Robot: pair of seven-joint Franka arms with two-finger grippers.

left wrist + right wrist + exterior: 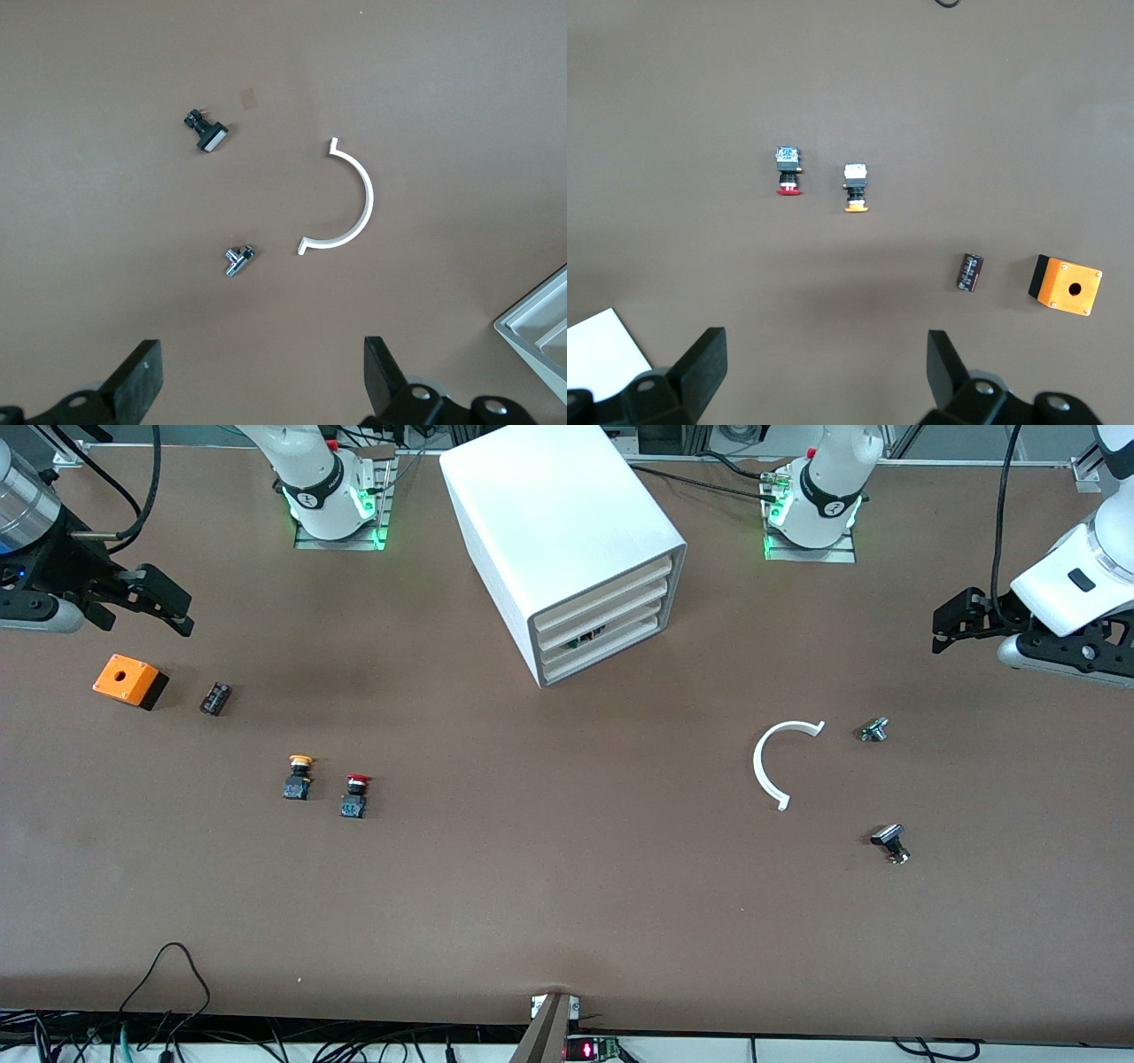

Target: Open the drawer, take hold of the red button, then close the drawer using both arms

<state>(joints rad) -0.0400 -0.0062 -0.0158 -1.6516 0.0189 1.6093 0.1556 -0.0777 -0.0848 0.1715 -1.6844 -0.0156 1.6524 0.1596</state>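
The white cabinet (567, 540) stands at the table's middle, near the arms' bases, with three cream drawers (602, 611) all pushed in. The red-capped button (355, 795) lies on the table toward the right arm's end, beside a yellow-capped one (299, 777). Both show in the right wrist view, the red button (788, 171) and the yellow one (854, 187). My right gripper (168, 602) hangs open and empty over the right arm's end, also seen in its wrist view (826, 372). My left gripper (948, 624) hangs open and empty over the left arm's end, also seen in its wrist view (263, 381).
An orange box (129, 680) and a small dark cylinder (215, 698) lie under the right gripper's area. A white C-shaped ring (780, 762), a small metal part (874, 730) and a black-and-silver part (890, 843) lie toward the left arm's end.
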